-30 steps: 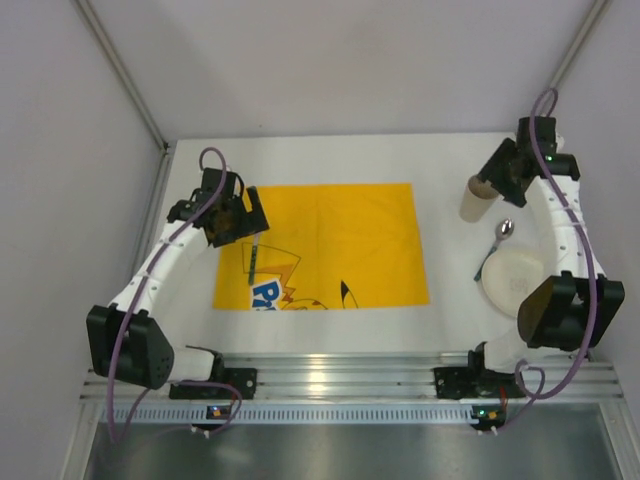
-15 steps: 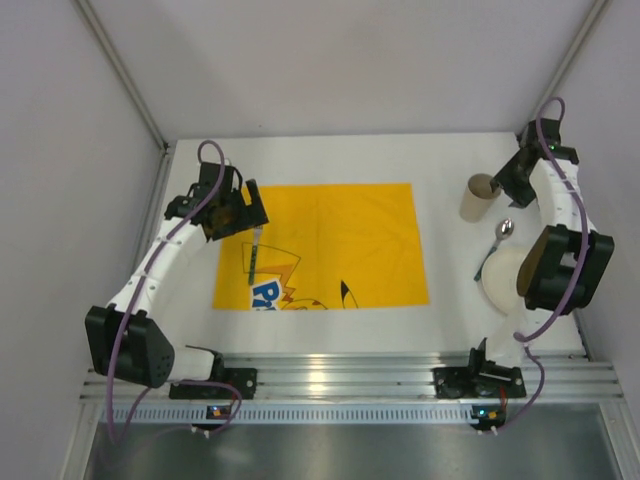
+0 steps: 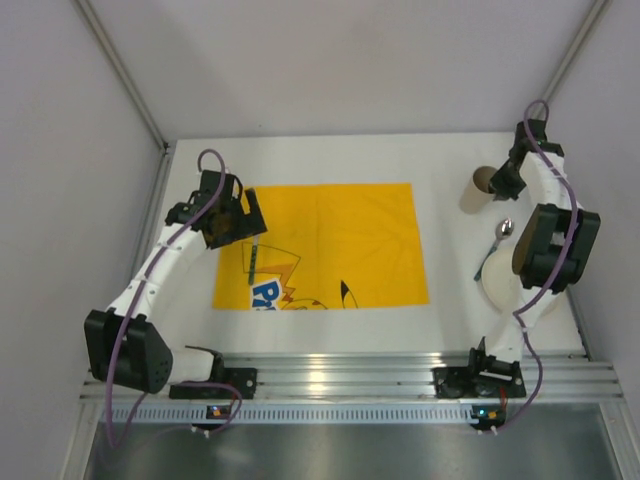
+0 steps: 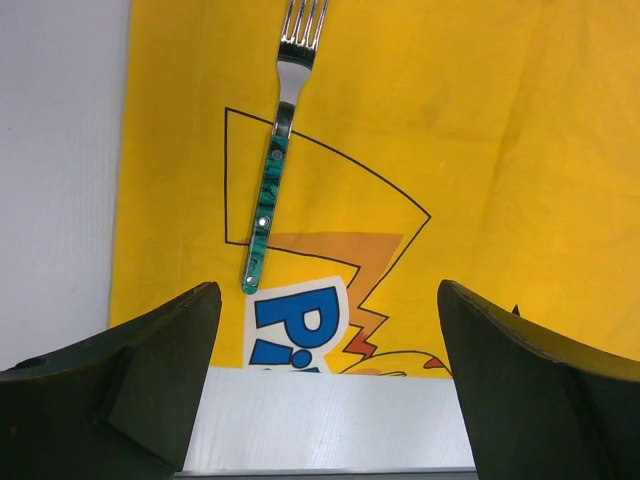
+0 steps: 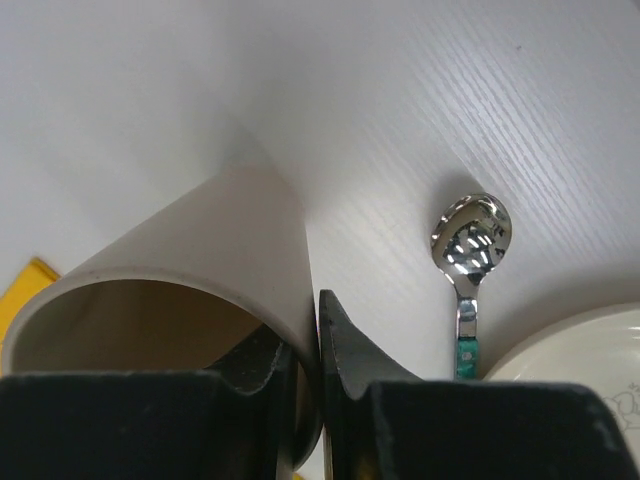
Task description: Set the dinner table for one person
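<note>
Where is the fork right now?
In the overhead view the fork lies on the left side of the yellow cloth, ahead of the open left pincer.

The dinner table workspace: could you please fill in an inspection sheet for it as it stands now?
Surface: white dinner table; a yellow cloth with a cartoon print lies flat at its centre.
Job's things: green-handled fork on the cloth's left part; beige cup, spoon and white plate on the bare table right of the cloth.
Clutter: nothing seen.
Grippers: left gripper open above the cloth, short of the fork's handle end; right gripper shut on the cup's wall, one finger inside, one outside.
Cables: purple cables looped along both arms.
Surroundings: pale walls; aluminium rail at the near edge.
</note>
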`<state>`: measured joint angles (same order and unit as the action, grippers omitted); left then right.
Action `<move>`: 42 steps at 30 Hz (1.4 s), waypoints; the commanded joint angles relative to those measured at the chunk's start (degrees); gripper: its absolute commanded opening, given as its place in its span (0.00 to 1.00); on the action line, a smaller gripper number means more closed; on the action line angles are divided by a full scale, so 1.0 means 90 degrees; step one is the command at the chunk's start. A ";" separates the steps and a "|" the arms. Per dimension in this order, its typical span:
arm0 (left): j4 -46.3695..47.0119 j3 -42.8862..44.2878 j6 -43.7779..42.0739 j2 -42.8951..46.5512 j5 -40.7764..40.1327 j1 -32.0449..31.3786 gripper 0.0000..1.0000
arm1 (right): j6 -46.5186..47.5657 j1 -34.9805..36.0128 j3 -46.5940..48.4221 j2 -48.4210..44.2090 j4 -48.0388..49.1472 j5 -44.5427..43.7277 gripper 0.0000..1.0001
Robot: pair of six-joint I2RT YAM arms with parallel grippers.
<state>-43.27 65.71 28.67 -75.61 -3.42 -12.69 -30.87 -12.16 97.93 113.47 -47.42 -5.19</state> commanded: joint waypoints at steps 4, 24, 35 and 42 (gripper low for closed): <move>0.0393 0.0052 0.0164 -0.0309 0.0165 -0.0016 0.94 | 0.0139 0.0745 0.0867 -0.0761 -0.0132 0.0098 0.00; 0.0345 -0.0006 0.0067 -0.0252 0.0234 -0.0035 0.94 | 0.0285 0.3294 0.2301 0.1073 -0.1077 -0.0624 0.03; 0.0286 -0.0173 -0.0021 -0.0026 0.0194 -0.0036 0.95 | 0.0471 0.3695 0.2937 0.1221 -0.1499 -0.0848 0.66; 0.0344 -0.0094 -0.0089 -0.0192 0.0341 -0.0036 0.94 | 0.0345 0.2926 0.1291 -0.0564 -0.1109 -0.0450 0.76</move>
<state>-41.58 64.27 28.73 -77.30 -0.91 -12.80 -27.14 19.25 114.96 120.38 -59.02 -10.37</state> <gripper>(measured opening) 0.943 0.755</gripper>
